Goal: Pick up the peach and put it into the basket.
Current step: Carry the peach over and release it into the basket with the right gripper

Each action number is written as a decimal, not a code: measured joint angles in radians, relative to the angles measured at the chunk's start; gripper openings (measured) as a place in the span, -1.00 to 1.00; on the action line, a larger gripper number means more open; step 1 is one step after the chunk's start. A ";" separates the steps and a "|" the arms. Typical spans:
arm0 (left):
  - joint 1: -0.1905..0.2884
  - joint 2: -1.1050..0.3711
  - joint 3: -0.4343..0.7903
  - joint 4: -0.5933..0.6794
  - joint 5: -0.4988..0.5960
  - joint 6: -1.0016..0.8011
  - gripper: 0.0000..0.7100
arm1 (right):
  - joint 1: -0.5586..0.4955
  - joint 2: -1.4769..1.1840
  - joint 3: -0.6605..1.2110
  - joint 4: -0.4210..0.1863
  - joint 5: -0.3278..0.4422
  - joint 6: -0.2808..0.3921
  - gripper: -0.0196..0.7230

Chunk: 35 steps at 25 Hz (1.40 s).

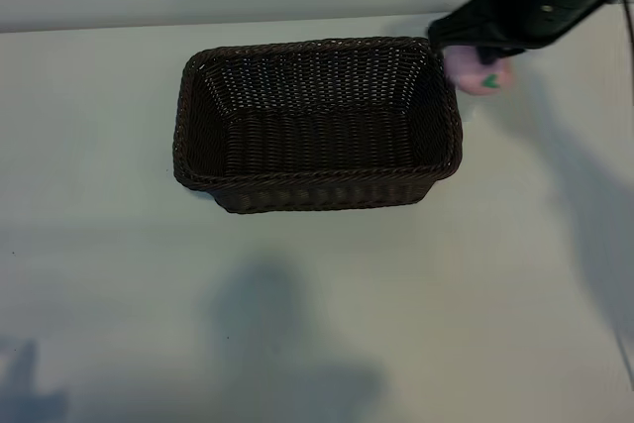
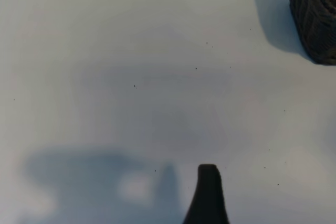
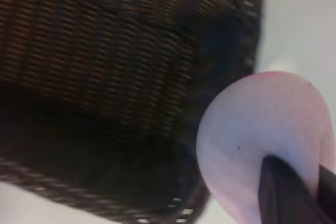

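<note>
At the far right corner of the basket, just outside its braided rim, the small round pale-pink toy peach [image 1: 482, 74] hangs clear of the pale surface [image 1: 317, 304], clamped in the right pincer [image 1: 475, 58]. Such a grip, judged from its position, suits a carry over the rim. Its skin is smooth and matte, with a tiny green leaf mark. Beside it, the large rectangular dark-brown woven wicker basket [image 1: 317, 185] stands with nothing inside. Well apart, the left pincer [image 2: 207, 195] idles above the surface, spread wide and holding nothing.
</note>
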 joint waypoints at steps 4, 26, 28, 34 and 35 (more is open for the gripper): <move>0.000 0.000 0.000 0.000 0.000 0.000 0.67 | 0.077 0.019 -0.031 0.012 0.000 0.000 -0.84; 0.000 0.000 0.000 0.000 0.001 0.000 0.67 | 0.180 0.339 -0.168 0.040 -0.029 0.000 -0.83; 0.000 0.000 0.000 0.000 0.001 0.000 0.67 | 0.180 0.339 -0.168 0.041 -0.036 0.000 -0.82; 0.000 0.000 0.000 0.000 0.001 0.000 0.67 | 0.180 0.339 -0.172 0.043 -0.035 -0.017 -0.38; 0.000 0.000 0.000 0.000 0.001 0.000 0.67 | 0.180 0.339 -0.179 0.044 -0.025 -0.024 -0.24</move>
